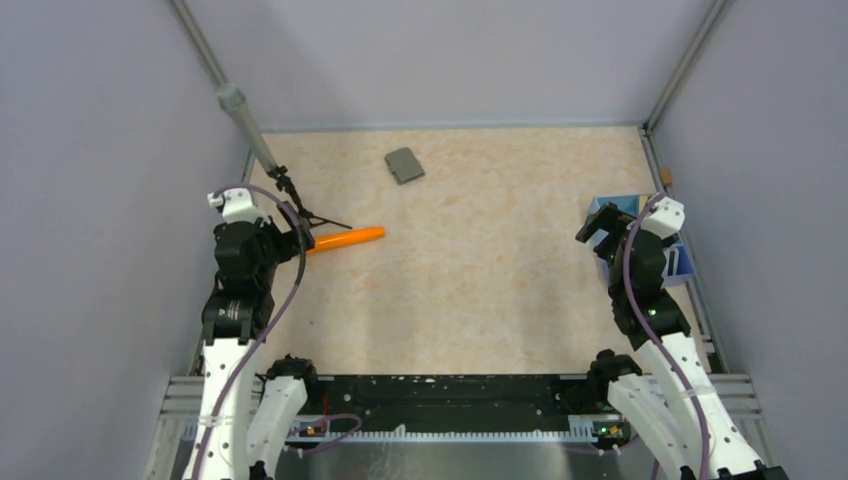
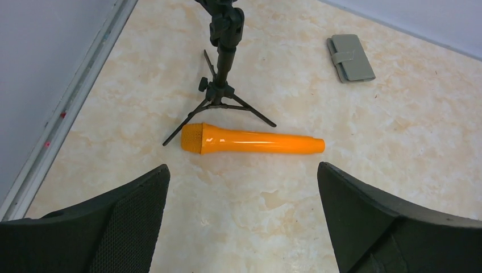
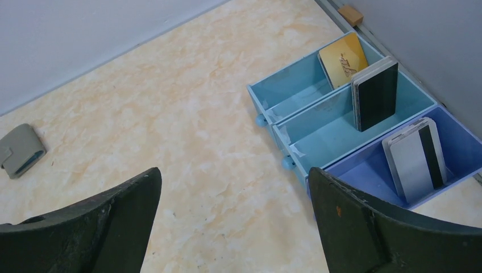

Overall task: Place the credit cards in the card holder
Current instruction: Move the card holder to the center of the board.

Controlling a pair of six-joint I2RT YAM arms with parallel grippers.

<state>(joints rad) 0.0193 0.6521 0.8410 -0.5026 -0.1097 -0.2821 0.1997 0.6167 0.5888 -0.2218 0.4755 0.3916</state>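
The grey card holder lies closed at the back middle of the table; it also shows in the left wrist view and in the right wrist view. The credit cards stand in a blue tray at the right: a yellow card, a black stack and a white stack. My right gripper is open and empty, just left of the tray. My left gripper is open and empty, near the orange stick.
An orange microphone-shaped stick lies at the left, also in the left wrist view. A small black tripod with a grey pole stands behind it. Grey walls enclose the table. A small wooden block sits by the right wall.
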